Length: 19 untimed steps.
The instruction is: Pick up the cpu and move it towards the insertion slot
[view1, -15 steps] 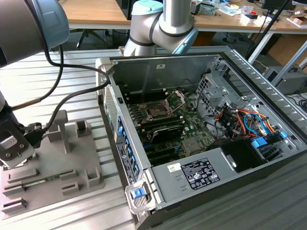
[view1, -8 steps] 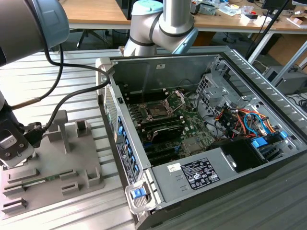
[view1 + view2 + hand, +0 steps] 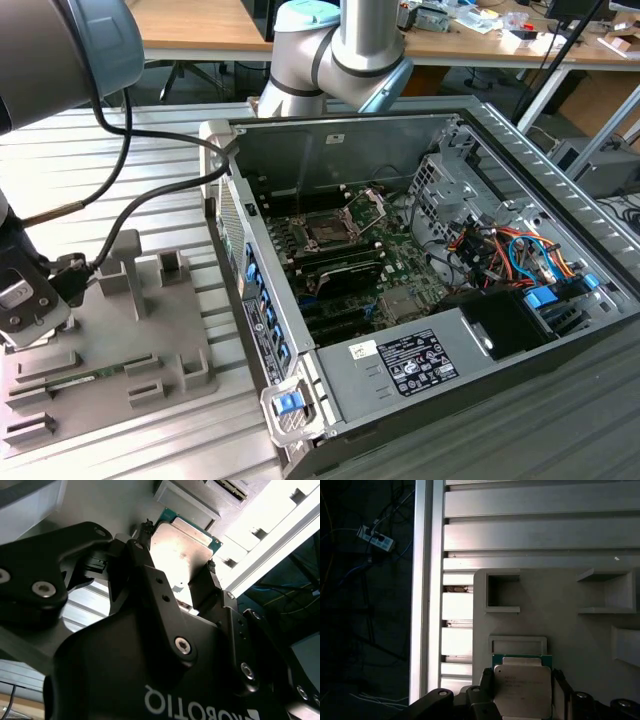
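Ribbed aluminium tabletop (image 3: pixel 50 150) carried a grey tray (image 3: pixel 100 330) at the exterior view's left and an open computer case (image 3: pixel 290 150) just beside it. Wooden desks stood behind.

We saw the hand (image 3: pixel 178 550) pinching the cpu (image 3: pixel 187 537) by two opposite edges, black fingers (image 3: pixel 150 580) pressed against its sides. In the first wrist view the cpu sat over the tray, just beside a shallow square recess.

The insertion slot (image 3: pixel 328 232) lay inside the case with its retaining plate (image 3: pixel 368 205) tipped up. It was well apart from the hand, with the case wall between them.

We judged the grip roughly centred. To do this step well:
- keep the chip flat
- hold it by the rim alone
- rise straight clear of the tray's ribs before any sideways travel
- cross the case wall with margin
- go slow with no twist, so the chip reaches the socket square

Hard to make out:
- We could not tell whether the cpu had cleared the tray or was touching it.
- Its underside was hidden.
- In the exterior view the wrist end of the arm (image 3: pixel 350 40) was cut by the left edge, so height above the tray was unclear.
- The socket pins were too small to read.
- Cables (image 3: pixel 490 245) crowded the far side of the case.
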Available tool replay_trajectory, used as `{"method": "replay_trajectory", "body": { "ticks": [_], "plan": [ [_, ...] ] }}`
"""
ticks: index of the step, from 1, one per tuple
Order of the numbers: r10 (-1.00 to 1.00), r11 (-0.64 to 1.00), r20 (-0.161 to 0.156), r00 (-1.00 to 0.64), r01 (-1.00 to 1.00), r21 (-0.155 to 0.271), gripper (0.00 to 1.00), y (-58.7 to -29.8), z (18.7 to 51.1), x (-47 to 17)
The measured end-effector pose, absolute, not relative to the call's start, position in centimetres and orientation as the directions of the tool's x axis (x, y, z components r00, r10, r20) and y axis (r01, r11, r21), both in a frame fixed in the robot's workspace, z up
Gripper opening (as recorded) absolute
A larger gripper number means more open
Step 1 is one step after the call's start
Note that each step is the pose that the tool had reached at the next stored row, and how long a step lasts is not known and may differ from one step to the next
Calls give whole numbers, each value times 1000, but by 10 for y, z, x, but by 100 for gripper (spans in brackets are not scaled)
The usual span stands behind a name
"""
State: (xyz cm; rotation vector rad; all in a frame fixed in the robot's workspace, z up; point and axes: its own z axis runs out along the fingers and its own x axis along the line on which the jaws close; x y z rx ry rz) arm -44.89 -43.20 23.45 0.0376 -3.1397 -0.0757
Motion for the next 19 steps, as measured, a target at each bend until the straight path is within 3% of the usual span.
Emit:
{"method": "replay_trajectory", "body": {
  "ticks": [19],
  "plan": [
    [-24,999,0,-1000,-24,48,55,-432,238,-449]
  ]
}}
